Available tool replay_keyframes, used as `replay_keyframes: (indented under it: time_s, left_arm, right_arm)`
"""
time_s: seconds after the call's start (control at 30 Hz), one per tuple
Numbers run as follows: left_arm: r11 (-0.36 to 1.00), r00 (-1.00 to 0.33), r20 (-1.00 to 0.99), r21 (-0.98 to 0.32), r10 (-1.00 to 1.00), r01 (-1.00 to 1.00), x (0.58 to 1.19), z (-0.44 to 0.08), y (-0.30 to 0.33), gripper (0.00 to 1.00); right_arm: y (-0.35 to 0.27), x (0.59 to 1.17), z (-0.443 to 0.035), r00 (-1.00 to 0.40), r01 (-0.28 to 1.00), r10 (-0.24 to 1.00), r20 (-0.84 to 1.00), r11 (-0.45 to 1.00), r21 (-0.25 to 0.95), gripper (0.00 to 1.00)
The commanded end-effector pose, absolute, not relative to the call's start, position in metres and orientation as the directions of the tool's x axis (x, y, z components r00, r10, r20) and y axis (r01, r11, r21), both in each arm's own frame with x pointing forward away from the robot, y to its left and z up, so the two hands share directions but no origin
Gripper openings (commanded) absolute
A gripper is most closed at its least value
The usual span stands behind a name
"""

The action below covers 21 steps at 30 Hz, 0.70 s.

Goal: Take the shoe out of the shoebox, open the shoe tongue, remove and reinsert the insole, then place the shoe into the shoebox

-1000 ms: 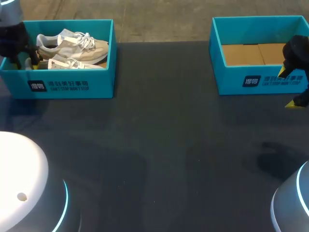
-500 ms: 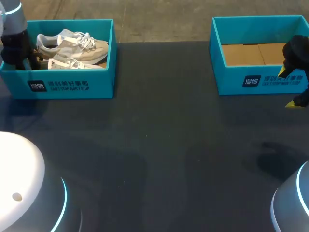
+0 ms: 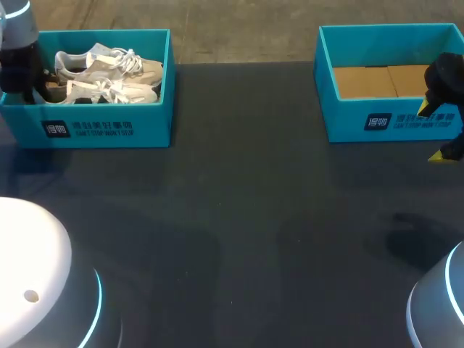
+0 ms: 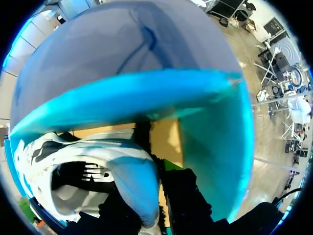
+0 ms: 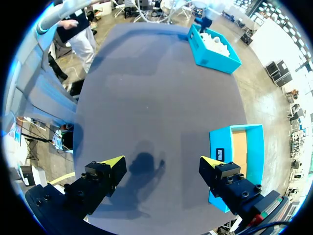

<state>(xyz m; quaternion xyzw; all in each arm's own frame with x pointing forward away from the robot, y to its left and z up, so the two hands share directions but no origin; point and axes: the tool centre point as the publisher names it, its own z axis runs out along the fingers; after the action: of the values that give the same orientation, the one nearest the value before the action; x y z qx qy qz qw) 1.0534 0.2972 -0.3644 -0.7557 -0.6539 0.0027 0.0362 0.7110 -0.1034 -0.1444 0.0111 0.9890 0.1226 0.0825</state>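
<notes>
Two pale beige-and-white shoes lie in the teal shoebox at the table's far left. The near shoe stands upright with its laces on top; the other shoe lies behind it. My left gripper reaches into the box at its left end. In the left wrist view the gripper is shut on the near shoe's padded heel, with the shoe's opening beside it; one yellow-green tip shows. My right gripper hangs open and empty above the dark table near the right edge.
A second teal box with a bare cardboard floor stands at the far right, just beside my right gripper. The dark table top stretches between the two boxes.
My left gripper's fingers have come together on the near shoe's heel. That shoe has turned from lying on its side to upright. The right arm has not moved.
</notes>
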Motion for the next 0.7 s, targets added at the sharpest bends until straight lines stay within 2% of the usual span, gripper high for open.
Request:
replay_keyframes:
  time_s: [0.03,0.7]
  left_arm:
    - [-0.138,0.142,0.056,-0.08,0.988,0.987,1.054,-0.335,0.302,0.0]
    - [-0.164,0.17,0.074,-0.083,0.983,0.983,1.07,-0.22,0.316,0.0]
  right_arm:
    - [-0.102,0.713,-0.145,-0.987,0.002,0.041,-0.156,0.97,0.241,1.0]
    - [-0.102,0.713,-0.145,-0.987,0.002,0.041,-0.156,0.97,0.241,1.0]
